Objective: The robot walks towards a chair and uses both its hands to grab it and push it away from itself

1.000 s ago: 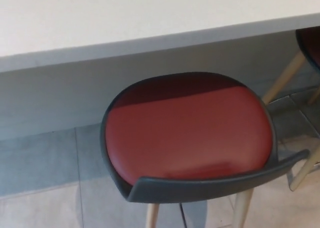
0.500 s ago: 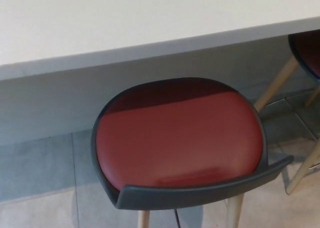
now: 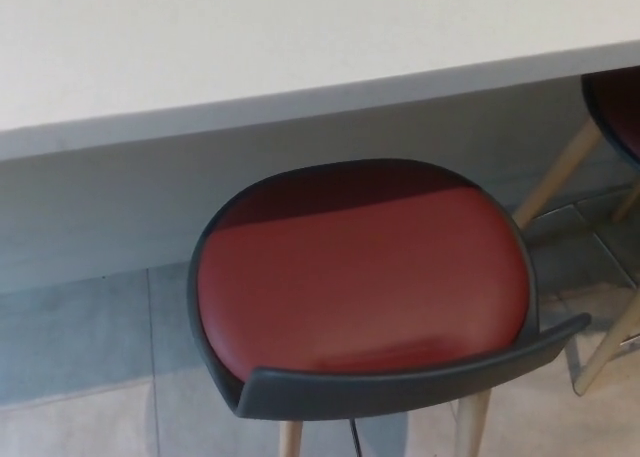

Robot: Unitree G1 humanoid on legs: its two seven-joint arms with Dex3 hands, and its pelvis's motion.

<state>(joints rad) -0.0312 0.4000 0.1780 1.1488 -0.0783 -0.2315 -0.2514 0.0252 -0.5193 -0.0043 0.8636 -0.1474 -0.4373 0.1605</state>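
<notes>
The chair with a round red padded seat, a low curved dark grey plastic backrest and pale wooden legs (image 3: 362, 277) stands directly below the camera, its far edge tucked just under the lip of the long white bench (image 3: 250, 47), whose shadow falls across the back of the cushion. Neither of the robot's hands shows in the head view, so nothing can be said of their fingers — open or closed cannot be told. Judging by its build, the chair is probably light and rigid: a thin moulded shell on slim splayed legs should slide over the grey tiled floor (image 3: 80, 347) with modest force, though the legs could catch on a grout line and tip it if pushed high. The red cushion looks smooth and slightly glossy, likely slippery and yielding, so a poor place to grip. The better hold seems to be the grey backrest band nearest the robot — one hand toward each end, pushing level and evenly. A second red-seated chair (image 3: 615, 112) stands at the right edge, well apart.
</notes>
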